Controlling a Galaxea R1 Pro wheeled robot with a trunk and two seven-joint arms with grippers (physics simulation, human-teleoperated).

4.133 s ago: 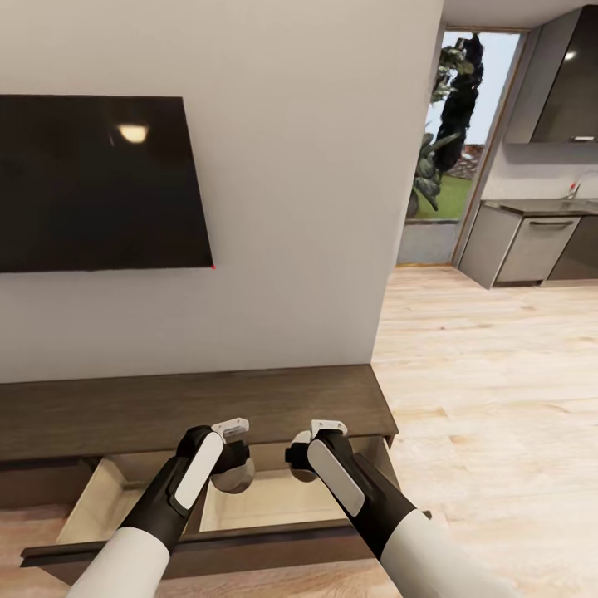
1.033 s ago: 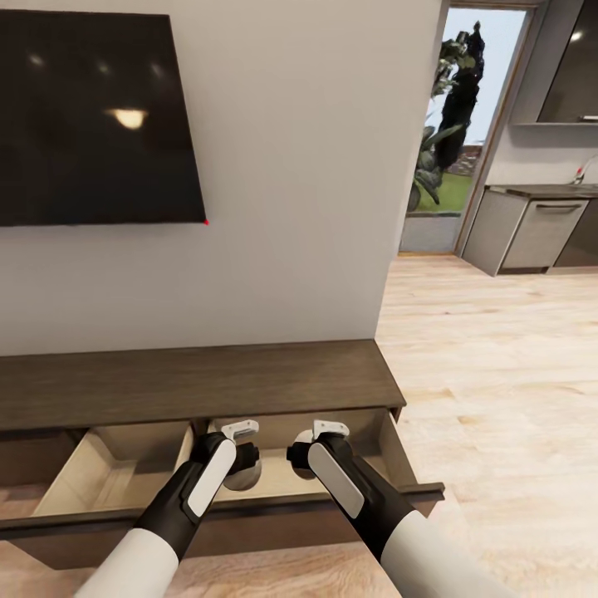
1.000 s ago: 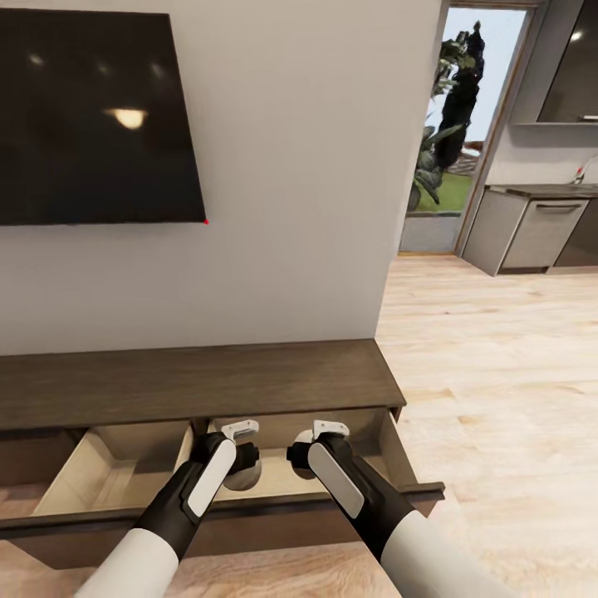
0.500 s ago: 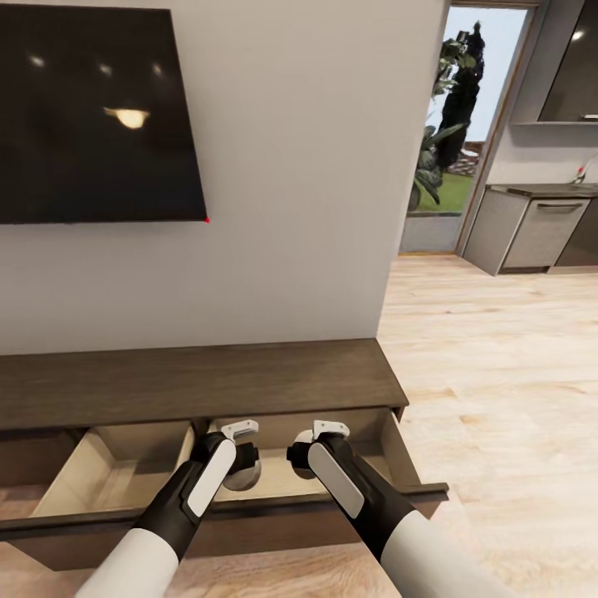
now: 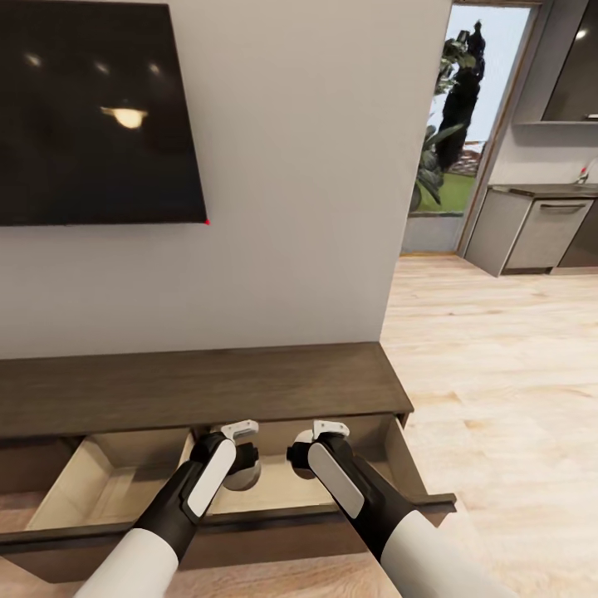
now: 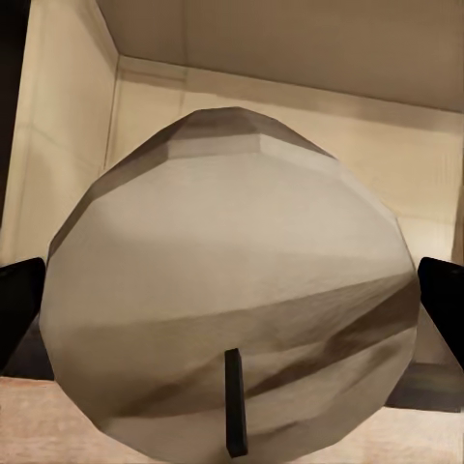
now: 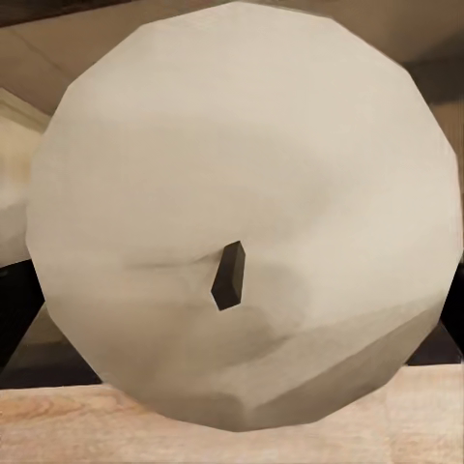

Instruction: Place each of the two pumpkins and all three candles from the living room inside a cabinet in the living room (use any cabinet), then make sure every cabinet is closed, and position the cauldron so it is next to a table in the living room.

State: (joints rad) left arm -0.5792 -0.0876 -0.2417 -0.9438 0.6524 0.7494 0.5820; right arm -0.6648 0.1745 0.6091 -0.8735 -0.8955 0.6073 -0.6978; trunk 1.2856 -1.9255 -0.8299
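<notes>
Each tool is closed on a short, stubby cream candle [image 6: 232, 300] [image 7: 242, 222] pinched by its round sides, left tool [image 5: 235, 467] and right tool [image 5: 309, 457] holding them just above the open pale-lined drawer [image 5: 124, 486] of the long dark brown wooden cabinet [image 5: 199, 386]; the candles look light, stiff and smooth-sided, so slippery.

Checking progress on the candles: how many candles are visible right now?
2. One candle sits in the left tool, the other candle in the right tool, both above the open cabinet drawer. A third may be hidden.
</notes>
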